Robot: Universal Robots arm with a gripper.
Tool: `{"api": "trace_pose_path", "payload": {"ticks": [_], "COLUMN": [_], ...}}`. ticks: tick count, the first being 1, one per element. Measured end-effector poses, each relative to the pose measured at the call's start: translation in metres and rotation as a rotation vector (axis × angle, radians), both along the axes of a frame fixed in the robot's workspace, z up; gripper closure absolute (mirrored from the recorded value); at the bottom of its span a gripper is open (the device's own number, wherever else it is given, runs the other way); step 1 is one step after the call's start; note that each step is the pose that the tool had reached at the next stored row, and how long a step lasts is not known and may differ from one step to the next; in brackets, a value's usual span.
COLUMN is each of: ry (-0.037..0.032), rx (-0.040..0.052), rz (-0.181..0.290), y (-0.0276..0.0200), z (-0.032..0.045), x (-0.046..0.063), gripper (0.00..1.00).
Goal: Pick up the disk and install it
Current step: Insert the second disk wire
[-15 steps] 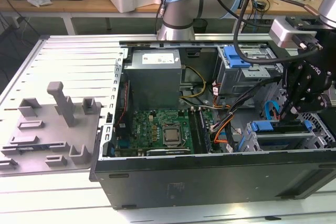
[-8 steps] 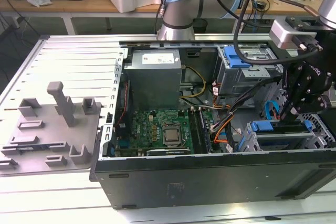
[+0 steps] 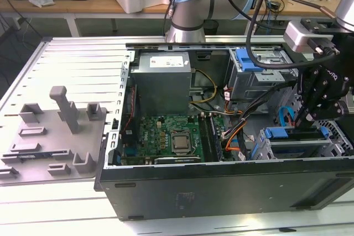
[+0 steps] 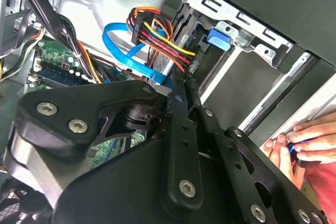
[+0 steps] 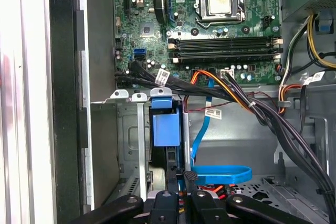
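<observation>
The arm's hand (image 3: 319, 115) points downward, fingers nearly together.

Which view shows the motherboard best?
The first wrist view: the motherboard faces the camera, and its socket and memory slots are plain. The exterior view shows it whole but at a slant, inside the case. The second wrist view shows one small green corner.

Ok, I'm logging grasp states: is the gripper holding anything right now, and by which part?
Cannot be told. The gripper sits low over the drive cage, close to the disk at its blue bracket, but any grip is hidden.
</observation>
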State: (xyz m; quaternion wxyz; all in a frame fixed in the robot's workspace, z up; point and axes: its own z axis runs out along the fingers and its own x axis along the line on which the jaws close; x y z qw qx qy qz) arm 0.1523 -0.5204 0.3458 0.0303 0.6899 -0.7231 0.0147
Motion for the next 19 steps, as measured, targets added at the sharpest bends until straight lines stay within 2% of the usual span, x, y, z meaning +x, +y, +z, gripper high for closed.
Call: {"api": "trace_pose_path", "payload": {"ticks": [12,19], "ry": [0.0,0.0], "rx": [0.0,-0.0003], "rz": [0.0,0.0], "y": [-0.0003,-0.0003], "z": [-0.0024,-0.001], "x": [0.0008,0.0008], "gripper": [0.84,0.84]}}
